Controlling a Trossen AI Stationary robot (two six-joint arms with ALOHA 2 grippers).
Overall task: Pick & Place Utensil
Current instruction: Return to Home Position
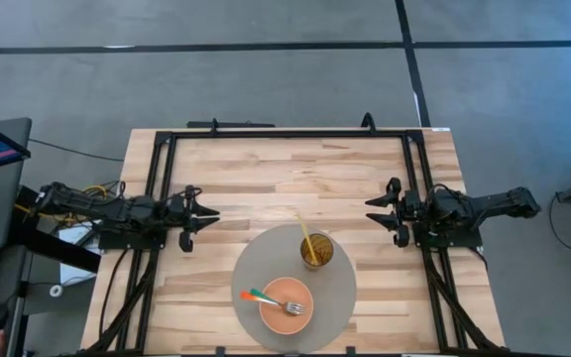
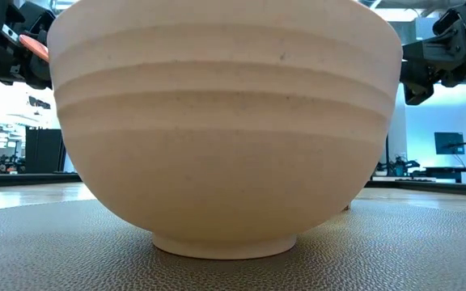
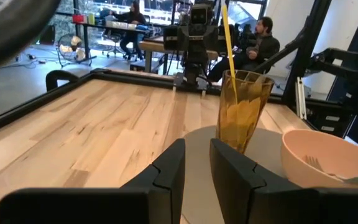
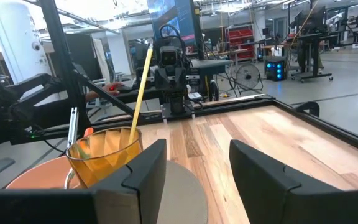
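I want to pull both arms straight back over the pale wooden table (image 1: 266,169), away from the round gray mat (image 1: 340,293). The left gripper (image 1: 209,214) waits at the left side, fingers a little apart. The right gripper (image 1: 372,210) waits at the right side, fingers partly open. Both hold nothing. The orange bowl (image 1: 278,292) holds the green fork (image 1: 262,295). The see-through brown cup (image 1: 316,250) holds the yellow straw (image 1: 304,233), which sticks up between the arms, so I should not bump it.

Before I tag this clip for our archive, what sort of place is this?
Probably a robotics lab or workshop: the left arm and right arm flank a wooden table on a concrete floor, with a fan and a seated person in the room beyond.
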